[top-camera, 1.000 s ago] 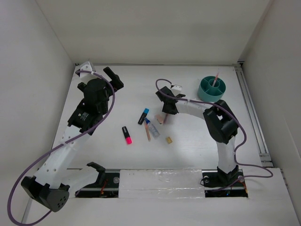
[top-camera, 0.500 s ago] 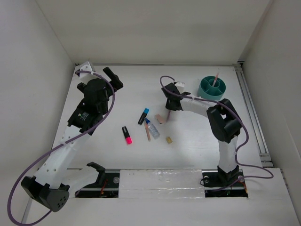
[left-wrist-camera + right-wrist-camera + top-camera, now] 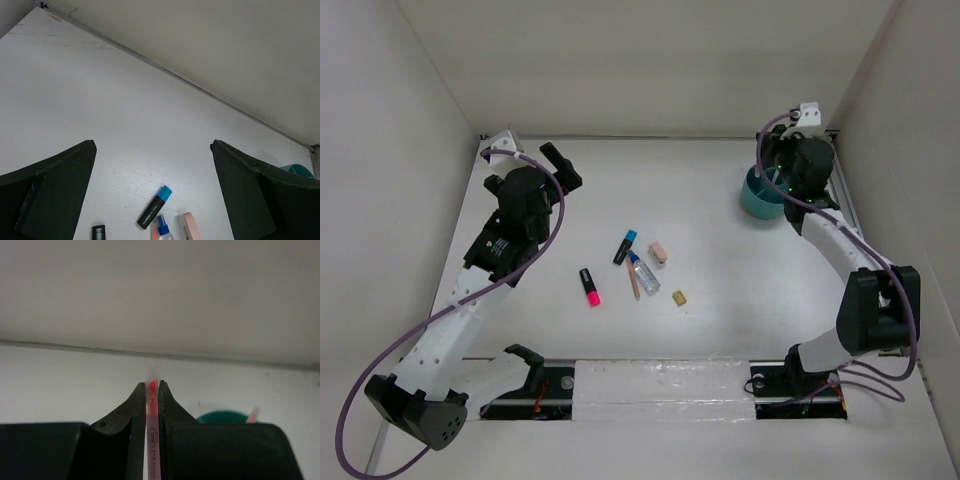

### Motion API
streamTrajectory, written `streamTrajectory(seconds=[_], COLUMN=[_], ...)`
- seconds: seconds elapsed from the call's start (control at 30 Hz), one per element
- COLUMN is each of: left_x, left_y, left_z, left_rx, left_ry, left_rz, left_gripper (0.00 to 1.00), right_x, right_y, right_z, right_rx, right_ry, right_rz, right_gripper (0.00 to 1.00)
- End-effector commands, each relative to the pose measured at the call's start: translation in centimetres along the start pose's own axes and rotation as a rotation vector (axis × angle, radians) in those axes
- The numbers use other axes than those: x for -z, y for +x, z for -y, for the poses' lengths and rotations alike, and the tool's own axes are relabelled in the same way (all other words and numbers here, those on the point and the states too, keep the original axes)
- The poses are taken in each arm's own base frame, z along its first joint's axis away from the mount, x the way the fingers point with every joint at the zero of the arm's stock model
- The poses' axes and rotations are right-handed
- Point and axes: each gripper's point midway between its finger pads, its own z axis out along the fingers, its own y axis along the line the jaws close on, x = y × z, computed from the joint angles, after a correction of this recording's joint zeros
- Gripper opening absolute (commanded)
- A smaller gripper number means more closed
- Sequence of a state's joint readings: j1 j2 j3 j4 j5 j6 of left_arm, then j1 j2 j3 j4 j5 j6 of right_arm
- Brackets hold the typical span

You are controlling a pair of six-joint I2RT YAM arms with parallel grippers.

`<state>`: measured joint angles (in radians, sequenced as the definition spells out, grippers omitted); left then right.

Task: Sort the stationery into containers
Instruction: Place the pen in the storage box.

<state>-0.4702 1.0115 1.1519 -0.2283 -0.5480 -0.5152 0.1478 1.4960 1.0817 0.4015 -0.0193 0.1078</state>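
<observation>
Right gripper [image 3: 151,390] is now hanging just over the organiser [image 3: 752,200], having swung there from the loose stationery a second ago, while the left arm is staying put; its fingers are pinching a thin pink pencil [image 3: 151,374], whose clear-capped end is poking just past the fingertips.

Left gripper [image 3: 152,145] is hovering spread wide and holding nothing, far to the left of the organiser.

Still waiting on the tabletop [image 3: 720,240], well to the organiser's near left, are the blue marker [image 3: 626,246], pink marker [image 3: 589,286], bottle [image 3: 643,272], stapler [image 3: 658,252], tan block [image 3: 679,297] and a loose pencil [image 3: 634,285].

The held pencil is looking light, stiff and smooth; pinched so close to one end, it is probably liable to swivel, so a steady, upright lowering into a compartment is seeming wise.

The markers and bottle are likely rolling easily, so gripping across the barrel near the middle is suiting them; the stapler is probably stiff; the block is offering very little to hold.
</observation>
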Motion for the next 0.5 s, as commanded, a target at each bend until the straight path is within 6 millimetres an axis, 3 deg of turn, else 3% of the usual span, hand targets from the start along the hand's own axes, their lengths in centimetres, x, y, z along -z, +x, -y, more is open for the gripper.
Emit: streamTrajectory(seconds=[0.0,0.07,0.1,0.13,0.2,0.47], left_x=[0.6,0.4,0.5,0.4,0.5,0.4], left_y=[-2.1,-1.5,-1.5,-1.7,-1.6,-1.1], left_z=[1.2,1.6,1.7,1.9,2.4,3.1], left_rx=[0.020,0.014,0.005,0.010,0.005,-0.007], left_ry=[0.053,0.072,0.080,0.085,0.115,0.149], left_rz=[0.049,0.028,0.024,0.031,0.023,0.002], left_gripper=[1.00,1.00,1.00,1.00,1.00,1.00], right_x=[0.5,0.1,-0.1,-0.4,-0.6,-1.7], right_y=[-4.1,-3.9,-4.1,-4.9,-4.0,-3.4], right_z=[-1.2,-1.1,0.4,0.8,0.8,2.2], right_rx=[0.179,0.219,0.218,0.221,0.216,0.225], right_ry=[-0.274,-0.397,-0.397,-0.419,-0.509,-0.523], right_rz=[0.196,0.195,0.190,0.202,0.188,0.198], right_gripper=[0.00,0.00,0.00,0.00,0.00,0.00])
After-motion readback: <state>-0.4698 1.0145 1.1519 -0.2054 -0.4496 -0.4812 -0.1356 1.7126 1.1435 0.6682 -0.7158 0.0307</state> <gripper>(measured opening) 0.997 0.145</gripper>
